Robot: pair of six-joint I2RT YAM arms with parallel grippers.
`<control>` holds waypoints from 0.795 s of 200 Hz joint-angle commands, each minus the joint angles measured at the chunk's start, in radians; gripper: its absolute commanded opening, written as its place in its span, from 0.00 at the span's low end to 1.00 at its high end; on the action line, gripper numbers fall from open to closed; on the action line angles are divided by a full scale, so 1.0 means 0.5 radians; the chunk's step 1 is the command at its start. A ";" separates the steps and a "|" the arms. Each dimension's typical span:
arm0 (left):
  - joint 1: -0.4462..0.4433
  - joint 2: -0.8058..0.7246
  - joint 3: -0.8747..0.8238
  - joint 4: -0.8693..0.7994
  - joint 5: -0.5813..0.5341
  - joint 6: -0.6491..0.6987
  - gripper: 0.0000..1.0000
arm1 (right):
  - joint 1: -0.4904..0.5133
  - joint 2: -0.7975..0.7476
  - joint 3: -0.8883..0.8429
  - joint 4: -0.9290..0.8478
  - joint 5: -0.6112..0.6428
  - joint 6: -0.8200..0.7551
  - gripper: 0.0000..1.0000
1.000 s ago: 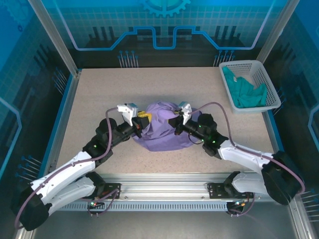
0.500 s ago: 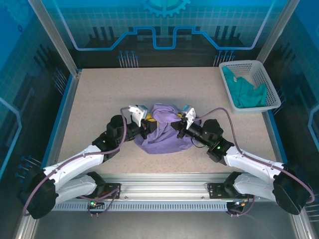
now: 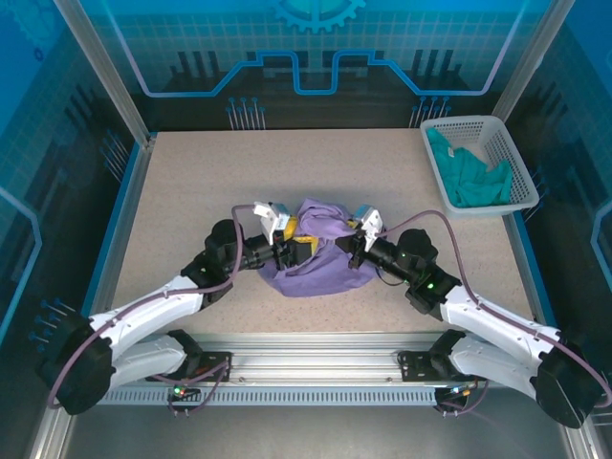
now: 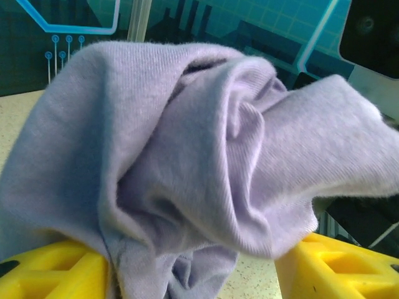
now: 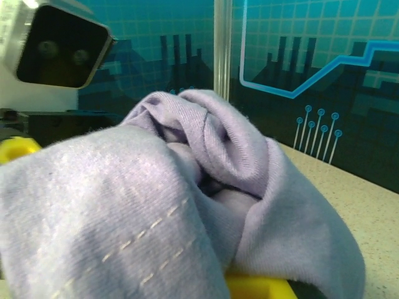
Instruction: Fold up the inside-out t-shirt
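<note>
The t-shirt [image 3: 320,266] lies bunched in a wrinkled lavender heap on the tabletop [image 3: 210,172], about midway across it and toward the near edge. Part of the heap is lifted into a ridge along its far side.

The left gripper [image 3: 290,246] sits at the shirt's left side, reaching in level with that ridge. In the left wrist view its two yellow fingers [image 4: 53,271] stand well apart and are released. Loose folds of the shirt hang down between them and spill over both, so cloth touches them but is not pinched. The ribbed weave and a deep rolled crease show close up there.

The right gripper [image 3: 356,245] is at the shirt's right side, opposite the left one, with the ridge of cloth between the two. Its fingers are clenched on a fold of the shirt. In the right wrist view the fabric mounds up over them and only a strip of one yellow finger [image 5: 255,288] shows under the cloth. A line of pale stitching [image 5: 143,233] runs across the near fold.

Well apart from the shirt, to its far right, a white basket [image 3: 465,122] stands at the tabletop's corner with a green garment [image 3: 469,180] inside it.
</note>
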 commanded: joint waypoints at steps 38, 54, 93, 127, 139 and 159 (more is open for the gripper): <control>0.024 0.268 0.237 0.245 -0.200 -0.270 0.03 | -0.030 -0.222 -0.120 -0.205 0.071 -0.132 0.00; -0.013 0.281 0.313 -0.021 -0.454 -0.078 0.00 | -0.074 -0.381 -0.167 -0.273 0.092 -0.110 0.00; -0.166 0.313 0.181 0.211 -0.785 0.712 0.00 | -0.113 -0.530 -0.290 -0.285 0.045 0.030 0.07; -0.171 0.276 -0.026 0.692 -0.581 0.972 0.00 | -0.114 -0.678 -0.279 -0.523 0.110 -0.048 0.30; -0.171 0.249 -0.029 0.676 -0.549 1.025 0.00 | -0.116 -0.763 -0.253 -0.667 0.142 -0.098 0.35; -0.173 0.216 -0.034 0.654 -0.456 1.058 0.00 | -0.125 -0.841 -0.193 -0.797 0.141 -0.157 0.41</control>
